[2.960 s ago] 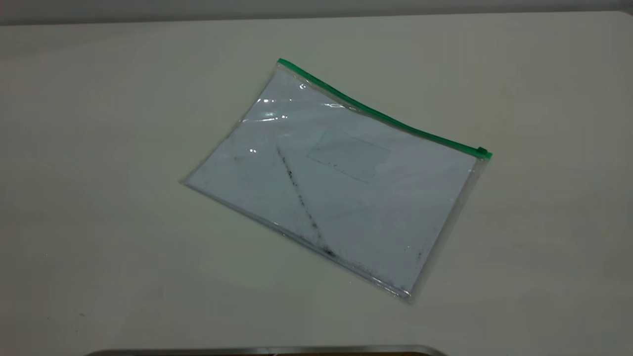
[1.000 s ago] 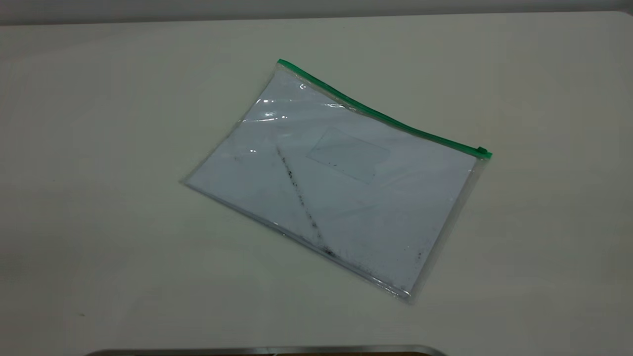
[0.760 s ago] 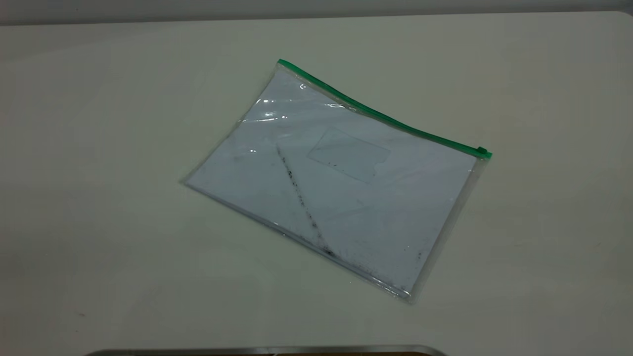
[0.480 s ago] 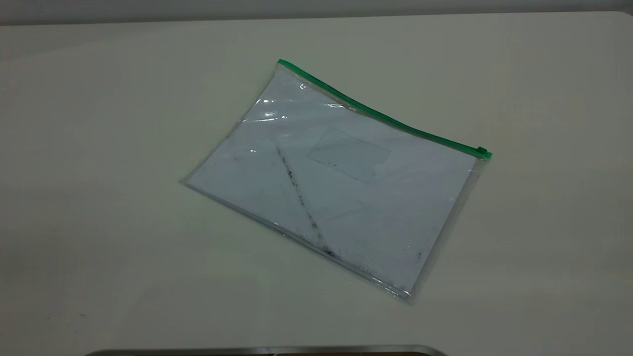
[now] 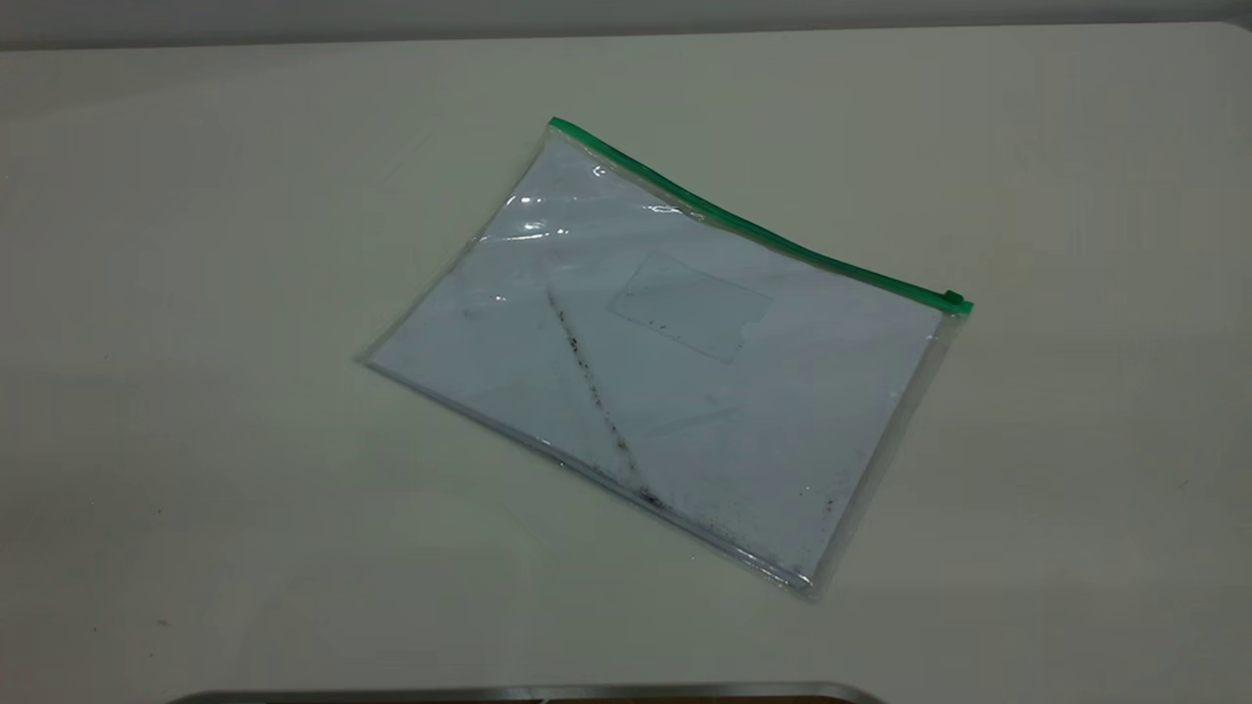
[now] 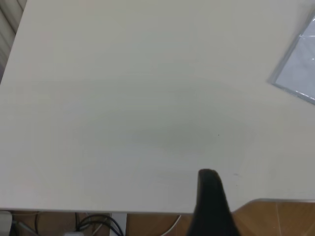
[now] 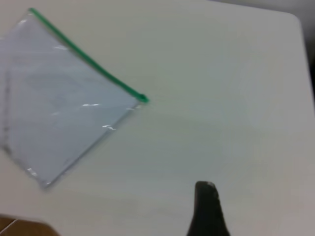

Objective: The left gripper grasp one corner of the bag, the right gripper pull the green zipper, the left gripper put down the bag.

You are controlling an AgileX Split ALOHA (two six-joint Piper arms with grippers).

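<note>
On the pale worktop (image 5: 196, 293) the clear plastic bag (image 5: 665, 362) lies flat, green zipper slider (image 5: 953, 298) at its right end. Each pincer's opening we cannot tell. Stage ambiguous: zipper unpulled, or bag already set down.

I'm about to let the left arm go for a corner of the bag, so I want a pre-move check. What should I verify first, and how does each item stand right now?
1. Bag lies flat on the table: ok.
2. Green zipper runs along the bag's far edge, slider at its right end: ok.
3. Left-side corner of the bag is uncovered, nothing resting on it: ok.
4. Left gripper is off the bag, over bare table near the front edge; only one finger shows, so open or shut: cannot tell.
5. Right gripper is clear of the bag, over bare table short of the slider; open or shut: cannot tell.
6. Bag already held by either gripper: not ok, neither touches it.
</note>
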